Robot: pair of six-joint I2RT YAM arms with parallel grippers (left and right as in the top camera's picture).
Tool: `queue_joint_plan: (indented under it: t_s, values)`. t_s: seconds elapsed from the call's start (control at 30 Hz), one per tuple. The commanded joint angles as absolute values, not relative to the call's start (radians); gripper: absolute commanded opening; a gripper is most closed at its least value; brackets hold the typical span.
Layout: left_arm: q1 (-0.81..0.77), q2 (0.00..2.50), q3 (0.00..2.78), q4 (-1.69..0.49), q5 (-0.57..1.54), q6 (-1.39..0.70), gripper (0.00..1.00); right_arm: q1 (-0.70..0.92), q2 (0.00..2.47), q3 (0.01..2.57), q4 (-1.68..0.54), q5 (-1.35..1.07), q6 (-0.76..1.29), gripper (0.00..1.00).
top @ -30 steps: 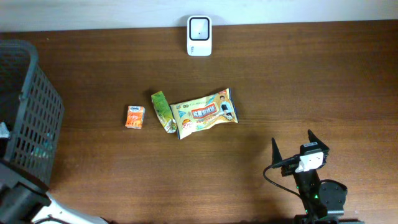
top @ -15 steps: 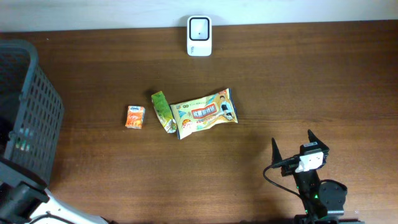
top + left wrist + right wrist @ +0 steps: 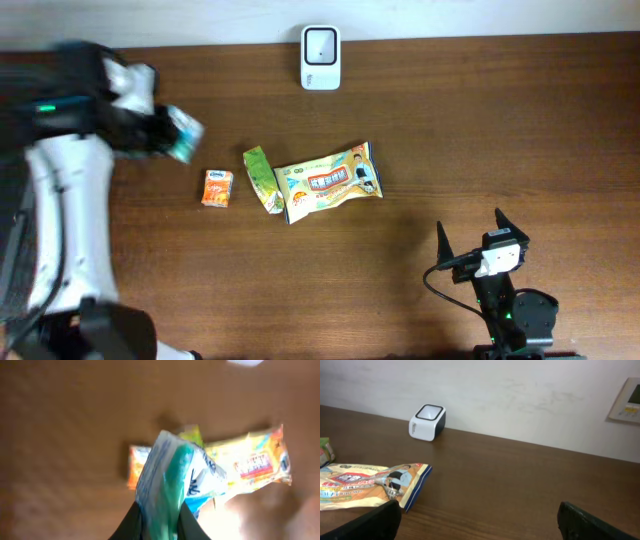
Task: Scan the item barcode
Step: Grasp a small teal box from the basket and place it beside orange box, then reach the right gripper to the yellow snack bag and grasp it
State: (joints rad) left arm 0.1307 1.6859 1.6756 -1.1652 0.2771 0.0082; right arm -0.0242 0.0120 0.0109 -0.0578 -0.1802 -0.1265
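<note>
Over the table point(image 3: 500, 120), left side, your left arm point(image 3: 60, 200) is up and blurred. Your right gripper point(image 3: 482, 238) is parked, jaws wide, nothing between them. Ahead of the left jaws, down on the table: yellow bag point(image 3: 330, 182), scanner point(image 3: 320, 43) well beyond it, green pouch point(image 3: 260, 178) and orange carton point(image 3: 217, 187) nearer. Your left gripper point(image 3: 160, 522) is pinched narrow on a blue-green pack point(image 3: 172, 475), clear of the table. Looks like the carry step. Next you'd need that pack down on the table, beside the orange carton. Can't tell which face carries the code.
</note>
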Motion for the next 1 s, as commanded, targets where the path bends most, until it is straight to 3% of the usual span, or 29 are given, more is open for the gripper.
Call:
queue_joint_plan:
  t_s: [0.0,0.17,0.2,0.23,0.27,0.3,0.43,0.67,0.8,0.9,0.97]
  values:
    - [0.021,1.683,1.375,-0.96,0.278,-0.129,0.0,-0.018,0.006,0.006,-0.064,-0.179,-0.118,0.99]
    - [-0.092,1.692,1.095,-0.683,0.221,-0.251,0.15,-0.018,0.006,0.006,-0.064,-0.179,-0.118,0.99]
    - [-0.092,1.692,1.079,-0.682,0.194,-0.262,0.28,-0.018,0.006,0.006,-0.064,-0.179,-0.118,0.99]
    - [-0.091,1.692,1.078,-0.69,0.169,-0.262,0.64,-0.018,0.006,0.006,-0.064,-0.179,-0.118,0.99]
    - [-0.091,1.692,1.079,-0.689,0.167,-0.262,0.75,-0.018,0.006,0.006,-0.064,-0.179,-0.118,0.99]
    - [-0.091,1.692,1.079,-0.689,0.167,-0.262,0.98,-0.018,0.006,0.006,-0.064,-0.179,-0.118,0.99]
    - [-0.091,1.692,1.205,-0.8,0.167,-0.261,0.99,-0.018,0.006,0.006,-0.064,-0.179,-0.118,0.99]
    - [-0.089,1.692,1.724,-1.121,0.161,-0.229,0.99,-0.018,0.006,0.006,-0.006,-0.168,-0.118,0.99]
    - [-0.089,1.69,1.873,-1.146,-0.051,-0.087,0.99,-0.021,0.024,0.054,0.02,-0.345,-0.039,0.99]
    - [-0.083,1.69,1.886,-1.135,-0.054,0.083,0.99,-0.021,0.186,0.217,-0.074,-0.432,-0.039,0.99]
    - [-0.041,1.69,1.886,-1.136,-0.06,0.094,0.99,-0.021,0.437,0.432,-0.207,-0.462,-0.041,0.99]
